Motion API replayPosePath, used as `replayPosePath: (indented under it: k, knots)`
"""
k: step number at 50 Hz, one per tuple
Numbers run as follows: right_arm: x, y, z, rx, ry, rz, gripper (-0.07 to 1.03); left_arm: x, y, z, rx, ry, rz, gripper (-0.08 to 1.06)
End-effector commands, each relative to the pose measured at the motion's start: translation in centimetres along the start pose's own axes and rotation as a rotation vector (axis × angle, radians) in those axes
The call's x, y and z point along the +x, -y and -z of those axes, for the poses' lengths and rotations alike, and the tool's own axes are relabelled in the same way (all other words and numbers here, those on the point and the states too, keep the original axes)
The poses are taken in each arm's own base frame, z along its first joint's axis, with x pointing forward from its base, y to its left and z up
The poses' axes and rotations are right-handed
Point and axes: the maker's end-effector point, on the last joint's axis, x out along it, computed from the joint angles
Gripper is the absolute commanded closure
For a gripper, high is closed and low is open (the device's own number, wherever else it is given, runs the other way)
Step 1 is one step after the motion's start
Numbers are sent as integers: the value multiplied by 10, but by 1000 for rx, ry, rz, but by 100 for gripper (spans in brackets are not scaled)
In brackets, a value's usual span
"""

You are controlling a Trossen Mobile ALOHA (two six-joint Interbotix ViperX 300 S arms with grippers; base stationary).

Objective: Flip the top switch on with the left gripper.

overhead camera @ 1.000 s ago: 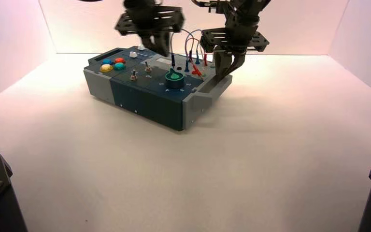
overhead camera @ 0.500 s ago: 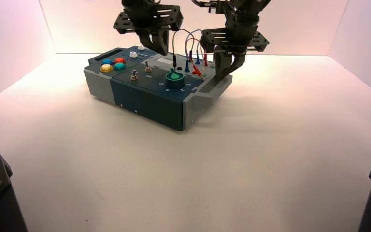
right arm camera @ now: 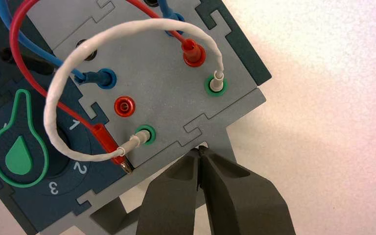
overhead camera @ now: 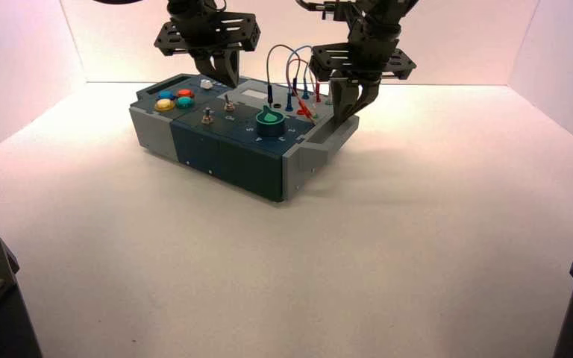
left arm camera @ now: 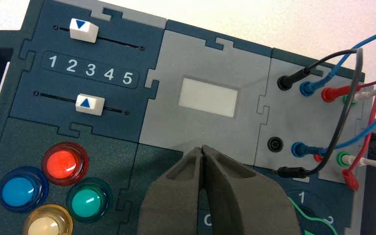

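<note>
Hovering closed, the left gripper [overhead camera: 233,80] is above the box [overhead camera: 224,160]; closed right gripper [overhead camera: 341,115] by its edge.

The left gripper [overhead camera: 233,83] has translated to the robot's left, over the box. The black wire [overhead camera: 268,67], earlier just beside the gripper, now stands farther to its right, with a wider gap between. In the high view, the far white slider [left arm camera: 83,30], previously visible left of the fingers, is now hidden behind them.
</note>
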Motion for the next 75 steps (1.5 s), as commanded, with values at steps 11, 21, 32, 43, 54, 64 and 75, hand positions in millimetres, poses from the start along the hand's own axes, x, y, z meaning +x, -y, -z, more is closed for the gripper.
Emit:
replayPosePath:
  k: [11,21,32,43,54,64,75]
  knots:
    - [-5,1,-9,0,25,0,98,-3,-14,0,-19,8,-18,101]
    - [-5,1,-9,-2,25,0,98,-5,-16,2,-25,6,-21,101]
    - [-5,1,-9,-2,23,0,98,-9,-14,-1,-29,15,-15,101]
    - [-5,1,-11,1,28,0,98,-19,2,-5,-18,35,10,101]
    - [-6,0,-14,2,29,-2,98,-15,18,0,11,19,28,101]
    - [-5,0,-13,-1,22,-1,98,-16,9,0,-2,20,17,101]
    - [-5,0,-12,-1,20,-1,98,-24,-13,-5,-33,41,-11,101]
